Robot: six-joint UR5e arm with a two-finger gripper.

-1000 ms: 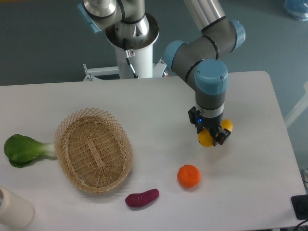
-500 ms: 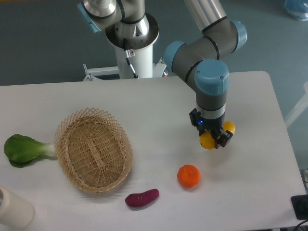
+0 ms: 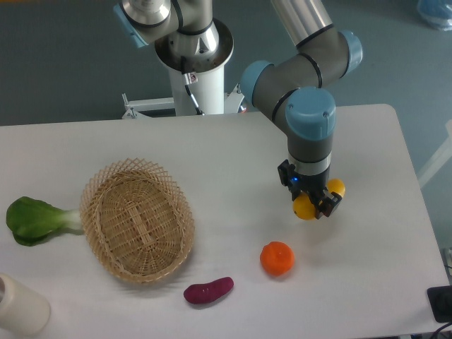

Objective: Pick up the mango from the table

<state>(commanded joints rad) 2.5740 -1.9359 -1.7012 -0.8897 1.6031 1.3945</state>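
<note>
The mango [image 3: 305, 207] is a yellow oblong fruit held above the white table [image 3: 367, 148] at the right of centre. My gripper [image 3: 316, 201] stands straight over it, its fingers down on either side of its middle, so only the two yellow ends show. The jaws look closed on the mango, which is clear of the table.
A round orange tangerine [image 3: 277, 258] lies just in front and left of the mango. A purple oblong vegetable [image 3: 208, 290] lies near the front edge. A wicker basket [image 3: 138, 219] sits at the left, with a green leafy vegetable [image 3: 35, 220] and a white cylinder [image 3: 21, 305] beyond it.
The gripper shifted a little with the mango between the oldest frame and half a second ago. Since then nothing has visibly moved.
</note>
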